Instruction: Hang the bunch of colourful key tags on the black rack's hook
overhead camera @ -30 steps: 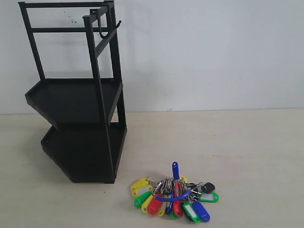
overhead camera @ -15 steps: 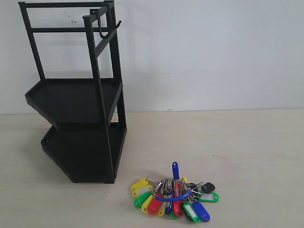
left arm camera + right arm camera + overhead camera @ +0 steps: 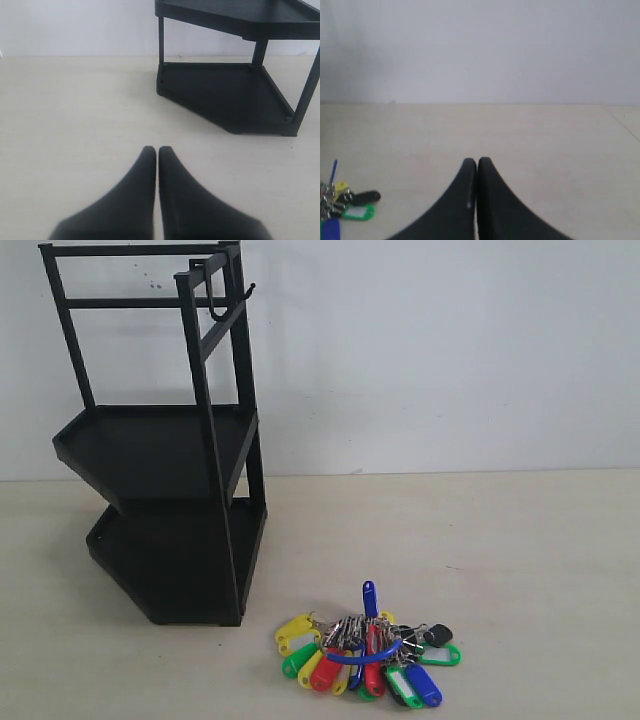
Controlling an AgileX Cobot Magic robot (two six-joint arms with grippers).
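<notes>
The key tag bunch [image 3: 366,654] lies flat on the table in the exterior view, in front of and to the right of the black rack [image 3: 160,455]; its blue loop strap crosses the tags. The hook [image 3: 217,302] hangs bare from the rack's upper bars. Neither arm shows in the exterior view. My left gripper [image 3: 157,149] is shut with nothing in it, over bare table short of the rack [image 3: 235,95]. Also shut and empty, my right gripper [image 3: 477,160] hovers over the table, with the edge of the key tag bunch [image 3: 342,202] well off to one side.
The rack stands against a white wall [image 3: 440,350] at the table's back left. The beige table [image 3: 520,570] stretches out to the right of the tags.
</notes>
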